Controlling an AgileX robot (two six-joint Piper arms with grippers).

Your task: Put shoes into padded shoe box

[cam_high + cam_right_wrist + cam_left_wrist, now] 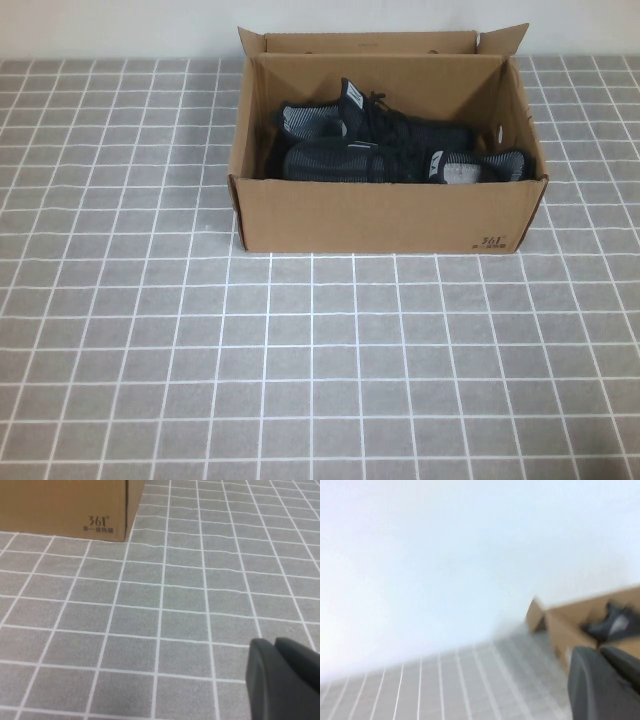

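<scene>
Corrugated cardboard box (385, 215), black knit shoes (400, 150) inside, both tools unseen

the high camera looks down from above at the whole box (385, 215) on the tiled table (300, 380). the left wrist camera looks up and sideways at the box's end. the right wrist camera sits low, near its printed corner.

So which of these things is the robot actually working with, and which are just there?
Part of the job:
- shoes, both lying inside the box
- box, flaps open
- left gripper, raised off to the box's side
- right gripper, low over the tablecloth near the box's printed corner

Just there:
- tablecloth, grey with white grid
- wall behind
</scene>
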